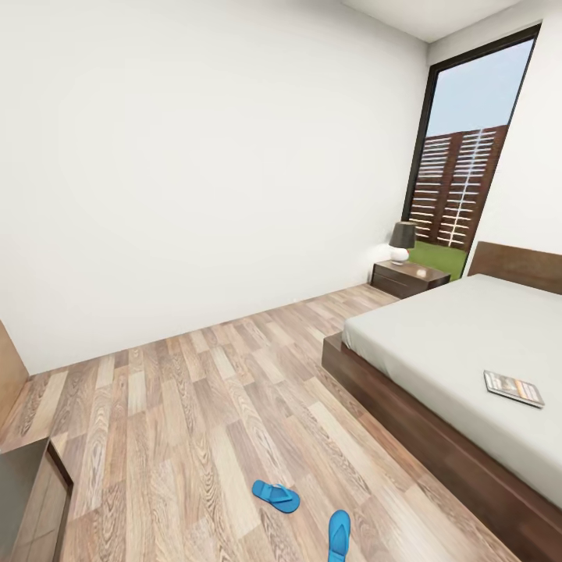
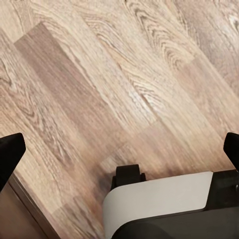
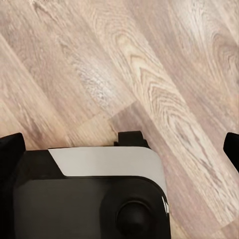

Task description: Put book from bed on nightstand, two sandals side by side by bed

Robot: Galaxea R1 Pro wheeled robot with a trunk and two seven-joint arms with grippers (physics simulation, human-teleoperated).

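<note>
Nothing done yet: book on the bed, sandals apart and askew, both hands spread, empty.

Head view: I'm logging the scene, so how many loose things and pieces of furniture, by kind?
Sandals: 2
Book: 1
Bed: 1
Nightstand: 1
Lamp: 1
Cabinet: 1
Total: 7
</note>
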